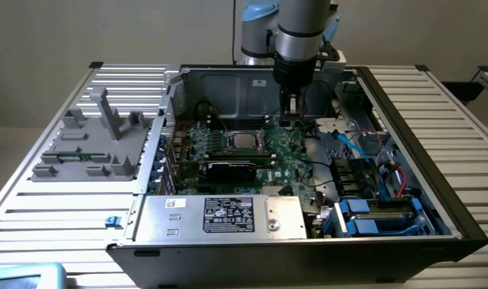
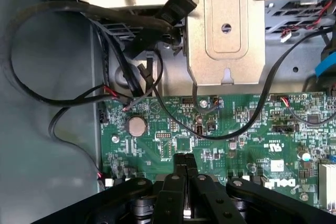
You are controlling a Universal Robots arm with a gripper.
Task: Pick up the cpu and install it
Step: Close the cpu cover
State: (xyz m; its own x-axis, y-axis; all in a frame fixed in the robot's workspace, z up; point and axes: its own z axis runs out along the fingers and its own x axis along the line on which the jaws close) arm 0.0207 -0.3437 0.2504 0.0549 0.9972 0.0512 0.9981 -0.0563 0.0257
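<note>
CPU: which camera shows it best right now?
The exterior view: the cpu lies shiny and unobstructed in the middle of the board. The wrist view faces another stretch of board, around a coin cell.

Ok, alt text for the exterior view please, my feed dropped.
The robot arm reaches down into an open computer case, its shut hand over the green motherboard, on the exterior view's right of the silver cpu sitting in the socket.
</note>
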